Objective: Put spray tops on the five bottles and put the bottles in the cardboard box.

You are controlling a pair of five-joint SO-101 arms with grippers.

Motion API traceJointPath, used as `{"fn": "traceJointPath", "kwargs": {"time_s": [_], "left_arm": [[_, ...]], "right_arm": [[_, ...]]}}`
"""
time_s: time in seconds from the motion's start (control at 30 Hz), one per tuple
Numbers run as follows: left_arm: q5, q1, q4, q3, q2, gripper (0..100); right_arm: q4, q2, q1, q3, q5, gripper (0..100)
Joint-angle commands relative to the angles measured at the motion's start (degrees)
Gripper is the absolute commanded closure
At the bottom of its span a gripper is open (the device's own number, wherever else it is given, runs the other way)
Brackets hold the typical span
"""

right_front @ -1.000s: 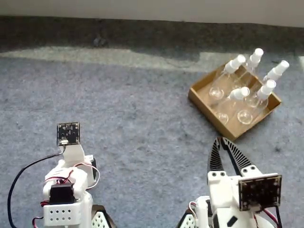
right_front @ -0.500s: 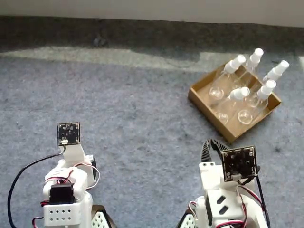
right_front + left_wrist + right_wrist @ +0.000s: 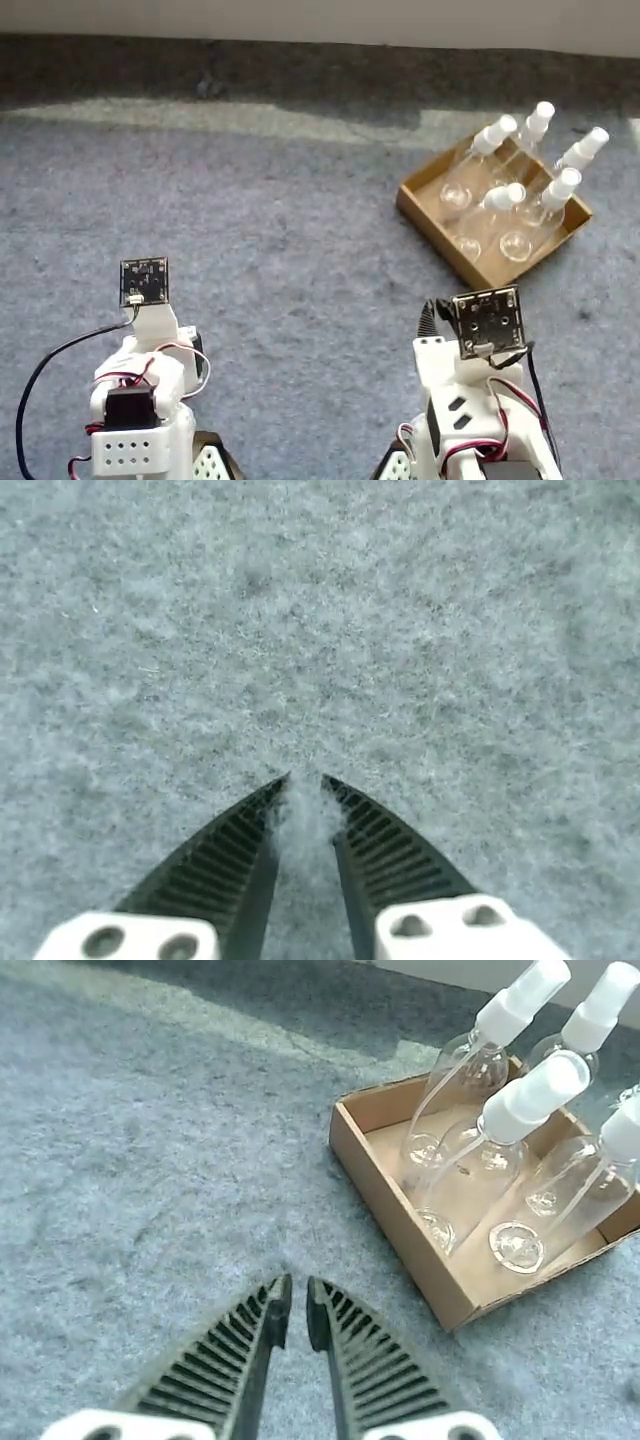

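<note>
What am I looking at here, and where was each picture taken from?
Two small robot arms sit side by side: the left arm and the right arm. One picture looks down from a fixed camera above; the other two come from a camera on each arm's wrist, looking past its black jaws. Both pairs of jaws are nearly closed and hold nothing. On the grey carpet stands a cardboard box holding five clear bottles, each with a white spray top.

Cardboard box (image 3: pixel 385 1210) ahead-right of the right gripper (image 3: pixel 297 1305), near its tips, five bottles (image 3: pixel 485 218) standing upright in it, spray tops (image 3: pixel 510 194) up, left gripper (image 3: pixel 305 785) well left of the box, over carpet (image 3: pixel 320 620).
</note>
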Motion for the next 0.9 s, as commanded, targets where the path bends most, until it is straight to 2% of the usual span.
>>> {"fn": "traceJointPath", "kwargs": {"time_s": [0.0, 0.6, 0.87], "left_arm": [[-0.3, -0.7, 0.4, 1.3, 0.4, 100], [-0.3, -0.7, 0.4, 1.3, 0.4, 100], [-0.3, -0.7, 0.4, 1.3, 0.4, 100]], "right_arm": [[-1.8, -0.7, -0.2, -0.4, 0.4, 99.3], [-1.8, -0.7, -0.1, 5.5, 0.4, 99.3], [-12.7, -0.6, 0.0, 16.0, 0.1, 99.3]]}}
